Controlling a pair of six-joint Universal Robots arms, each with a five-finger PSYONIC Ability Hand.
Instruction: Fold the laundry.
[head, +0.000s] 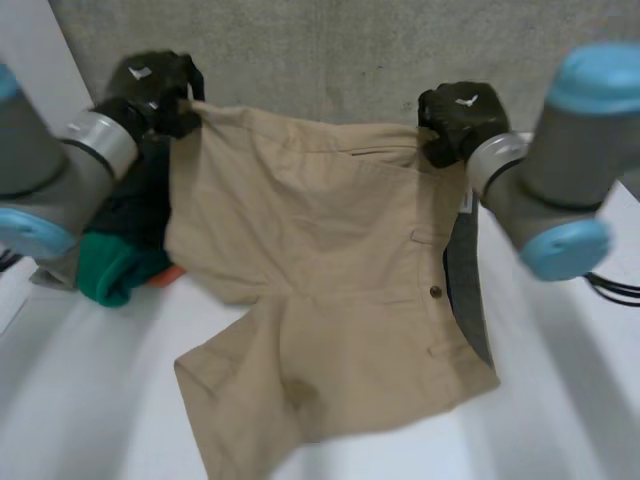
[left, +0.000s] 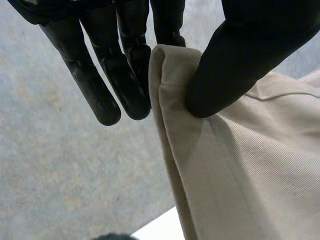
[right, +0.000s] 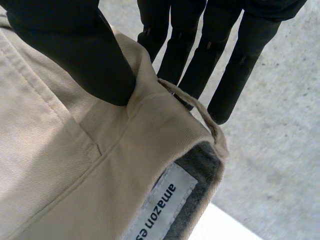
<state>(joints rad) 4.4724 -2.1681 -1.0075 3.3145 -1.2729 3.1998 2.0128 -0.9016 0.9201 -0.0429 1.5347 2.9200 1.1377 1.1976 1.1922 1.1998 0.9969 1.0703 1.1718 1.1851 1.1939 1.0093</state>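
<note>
A pair of tan shorts hangs spread in the air between my two hands, its legs trailing onto the white table. My left hand pinches one top corner of the shorts between thumb and fingers. My right hand pinches the waistband corner of the shorts between thumb and fingers, close to a belt loop and a white label.
A pile of other laundry lies under my left arm: a dark garment, a green one and a bit of orange. A grey wall rises behind the table.
</note>
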